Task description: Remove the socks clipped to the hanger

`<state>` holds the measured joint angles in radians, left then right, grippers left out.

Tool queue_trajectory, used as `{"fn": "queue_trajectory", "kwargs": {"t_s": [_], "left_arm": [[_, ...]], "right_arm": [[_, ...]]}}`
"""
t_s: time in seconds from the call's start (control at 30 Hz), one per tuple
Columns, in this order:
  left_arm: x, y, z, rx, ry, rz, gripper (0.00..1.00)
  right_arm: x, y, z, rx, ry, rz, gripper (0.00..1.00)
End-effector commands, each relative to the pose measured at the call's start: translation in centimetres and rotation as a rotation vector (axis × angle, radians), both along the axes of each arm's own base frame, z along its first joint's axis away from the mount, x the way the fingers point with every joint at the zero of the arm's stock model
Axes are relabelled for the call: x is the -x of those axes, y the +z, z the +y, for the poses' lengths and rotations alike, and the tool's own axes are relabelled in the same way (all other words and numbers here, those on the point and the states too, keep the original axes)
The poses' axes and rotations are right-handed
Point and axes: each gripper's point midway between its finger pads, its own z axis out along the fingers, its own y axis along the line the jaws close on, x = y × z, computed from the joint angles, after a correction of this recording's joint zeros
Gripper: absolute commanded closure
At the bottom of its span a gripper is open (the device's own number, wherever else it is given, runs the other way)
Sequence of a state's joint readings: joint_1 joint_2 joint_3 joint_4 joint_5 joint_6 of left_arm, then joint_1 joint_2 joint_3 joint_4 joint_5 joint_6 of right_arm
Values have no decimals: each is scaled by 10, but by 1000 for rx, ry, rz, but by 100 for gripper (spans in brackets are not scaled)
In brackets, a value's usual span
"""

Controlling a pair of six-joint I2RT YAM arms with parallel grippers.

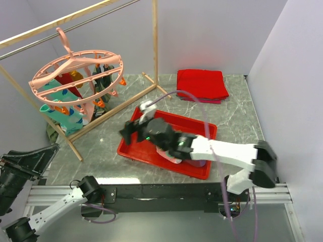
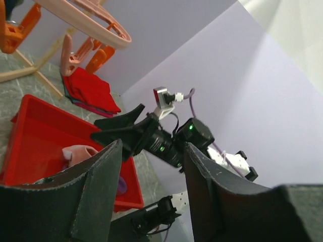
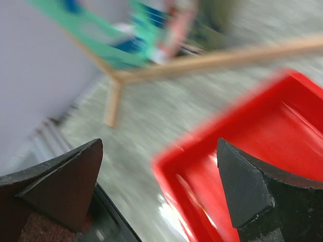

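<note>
The round pink hanger (image 1: 75, 70) hangs by its hook from the metal bar (image 1: 96, 19) at the back left. Socks are clipped under it: a patterned teal one (image 1: 65, 115), a maroon one (image 1: 68, 83) and a dark green one (image 1: 104, 80). Its ring and orange clips show in the left wrist view (image 2: 96, 25). My right gripper (image 1: 132, 130) is open and empty above the left end of the red tray (image 1: 202, 128), right of the hanger. My left gripper (image 1: 43, 154) is open and empty at the table's near left edge. A pink sock (image 2: 78, 154) lies in the tray.
The wooden rack (image 1: 154, 45) holds the bar, and its floor rails (image 1: 108, 115) run between hanger and tray. A folded red cloth (image 1: 202, 84) lies at the back right. White walls close the back and right. The right wrist view is blurred and shows the tray corner (image 3: 212, 151).
</note>
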<state>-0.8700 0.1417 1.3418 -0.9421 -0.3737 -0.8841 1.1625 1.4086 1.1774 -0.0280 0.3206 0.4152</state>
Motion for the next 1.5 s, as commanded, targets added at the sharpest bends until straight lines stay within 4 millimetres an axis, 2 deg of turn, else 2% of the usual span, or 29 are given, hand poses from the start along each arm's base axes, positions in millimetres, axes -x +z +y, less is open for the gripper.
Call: {"fn": "queue_trajectory", "kwargs": {"t_s": [0.0, 0.03, 0.1, 0.13, 0.2, 0.23, 0.3, 0.33, 0.37, 0.4, 0.43, 0.47, 0.5, 0.57, 0.6, 0.63, 0.77, 0.8, 0.83, 0.9, 0.93, 1.0, 1.03, 1.1, 1.17, 1.2, 1.27, 1.33, 1.47], "left_arm": [[-1, 7, 12, -16, 52, -27, 43], [0, 9, 15, -10, 58, -30, 43], [1, 8, 18, -10, 64, -24, 43], [2, 9, 20, -6, 68, -25, 43], [3, 8, 22, -12, 69, -20, 43], [3, 9, 23, -13, 73, -20, 43], [3, 8, 23, -19, 70, -20, 43], [3, 8, 22, -23, 69, -19, 43], [2, 7, 22, -27, 73, -18, 43], [1, 6, 22, -34, 73, -15, 43], [0, 5, 21, -38, 75, -14, 42], [-1, 4, 19, -42, 74, -12, 42], [-1, 4, 19, -38, 71, -15, 42], [-2, 5, 14, -30, 62, -22, 42], [-2, 6, 12, -24, 52, -27, 42], [-4, 4, 9, -30, 48, -24, 42], [-6, 4, 3, -27, 36, -23, 42], [-6, 4, 3, -27, 35, -21, 42], [-6, 4, 2, -28, 35, -18, 42], [-7, 5, 3, -29, 41, -21, 42], [-8, 5, 5, -29, 49, -18, 42], [-7, 6, 7, -24, 56, -23, 42], [-8, 6, 7, -24, 58, -23, 42], [-8, 5, 7, -27, 57, -18, 43], [-9, 3, 6, -29, 59, -10, 43], [-10, 2, 6, -27, 58, -8, 43], [-11, 2, 3, -25, 55, -7, 43], [-13, 3, 1, -24, 51, -7, 43], [-15, 5, -2, -24, 51, 2, 44]], "right_arm": [[3, 54, 69, -285, 25, -223, 0], [3, 32, 88, -250, 31, -231, 0], [10, 47, 117, -305, 59, -262, 0], [9, 24, 136, -270, 87, -259, 0], [6, 37, 158, -326, 101, -269, 0], [3, 16, 172, -305, 107, -257, 0], [-4, 27, 190, -352, 125, -271, 0], [-8, 7, 202, -342, 136, -249, 0], [-9, 3, 210, -351, 152, -242, 0], [-14, 17, 218, -387, 158, -251, 0], [-16, -3, 229, -368, 168, -234, 0], [-18, -8, 236, -361, 184, -224, 0], [-21, 6, 243, -389, 184, -230, 0], [-33, -24, 255, -354, 184, -177, 0], [-36, -14, 261, -378, 195, -170, 0], [-46, -30, 264, -364, 186, -144, 1], [-62, -28, 270, -397, 191, -156, 3], [-67, -10, 274, -428, 183, -167, 4], [-71, -25, 281, -422, 186, -139, 4], [-79, -12, 285, -462, 179, -142, 7], [-78, -23, 290, -469, 191, -133, 8], [-79, -7, 293, -531, 196, -145, 14], [-78, -17, 297, -536, 206, -123, 16], [-76, -19, 298, -551, 226, -119, 33], [-69, -3, 294, -601, 246, -116, 50], [-66, -12, 293, -592, 254, -102, 57], [-57, 10, 289, -624, 296, -110, 82], [-49, 33, 281, -649, 317, -111, 98], [-34, 65, 256, -703, 310, -93, 100]]}}
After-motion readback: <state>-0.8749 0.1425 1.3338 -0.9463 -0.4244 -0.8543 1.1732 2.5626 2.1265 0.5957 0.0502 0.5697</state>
